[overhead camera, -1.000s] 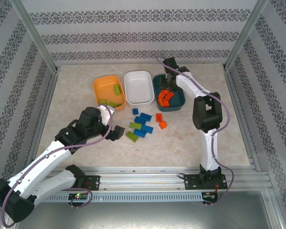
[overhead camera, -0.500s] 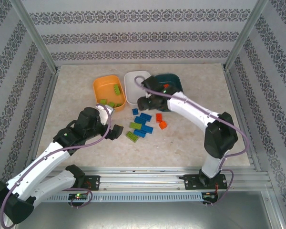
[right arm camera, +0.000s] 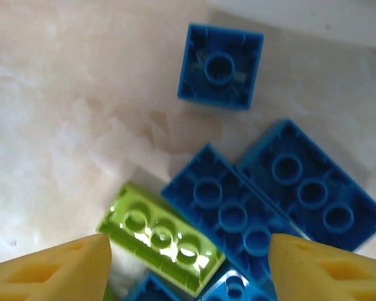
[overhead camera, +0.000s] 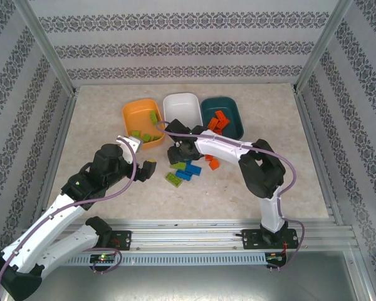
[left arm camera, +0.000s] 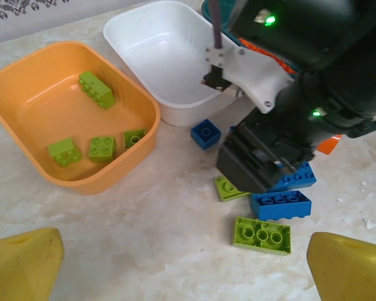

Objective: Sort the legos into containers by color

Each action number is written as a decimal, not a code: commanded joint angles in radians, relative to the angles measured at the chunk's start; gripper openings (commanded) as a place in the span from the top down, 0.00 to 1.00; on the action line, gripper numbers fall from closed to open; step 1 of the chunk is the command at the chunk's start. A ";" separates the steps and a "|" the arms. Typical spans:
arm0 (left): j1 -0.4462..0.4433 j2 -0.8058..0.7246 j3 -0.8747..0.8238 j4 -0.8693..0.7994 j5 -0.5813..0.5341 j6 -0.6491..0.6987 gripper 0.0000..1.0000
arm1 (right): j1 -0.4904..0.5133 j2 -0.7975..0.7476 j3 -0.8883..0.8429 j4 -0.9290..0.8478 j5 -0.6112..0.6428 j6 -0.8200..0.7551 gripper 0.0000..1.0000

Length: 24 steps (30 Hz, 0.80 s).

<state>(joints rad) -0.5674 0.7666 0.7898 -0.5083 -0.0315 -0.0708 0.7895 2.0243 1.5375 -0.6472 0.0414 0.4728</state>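
Three tubs stand in a row at the far middle of the table point(overhead camera: 282, 182): the orange tub point(left arm camera: 47, 110) on the left, the white tub point(left arm camera: 156, 56) in the middle and the dark teal tub point(overhead camera: 234, 110) on the right. Four lime green legos point(left arm camera: 102, 148) lie in the orange tub, and several orange-red legos point(overhead camera: 218, 121) lie in the dark teal tub. Just near of the tubs a loose cluster point(overhead camera: 189, 169) of blue, green and orange-red bricks lies on the table. The right gripper point(right arm camera: 187, 263) hangs low over the left part of this cluster, its yellow fingers spread with nothing pinched. Under it a green brick point(right arm camera: 163, 241) touches a long blue brick point(right arm camera: 232, 216), and a small square blue brick point(right arm camera: 220, 66) lies a little apart on the far side. The left gripper point(left arm camera: 188, 269) hovers to the near left of the cluster, clear of the bricks, its fingers spread wide and empty. A second green brick point(left arm camera: 262, 234) lies on the table near its right finger.
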 commanded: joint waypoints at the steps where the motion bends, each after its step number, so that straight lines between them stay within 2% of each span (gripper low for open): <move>1: 0.009 -0.007 0.007 0.006 -0.012 0.006 0.00 | 0.002 0.049 0.079 -0.014 0.061 -0.017 0.33; 14: 0.010 0.007 0.009 0.011 0.004 0.009 0.00 | -0.071 0.183 0.204 -0.005 0.073 -0.035 0.35; 24: 0.010 0.019 0.009 0.011 0.016 0.008 0.00 | -0.076 0.262 0.282 -0.009 0.054 -0.039 0.38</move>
<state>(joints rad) -0.5674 0.7872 0.7898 -0.5079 -0.0269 -0.0708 0.7094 2.2597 1.7874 -0.6464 0.0891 0.4419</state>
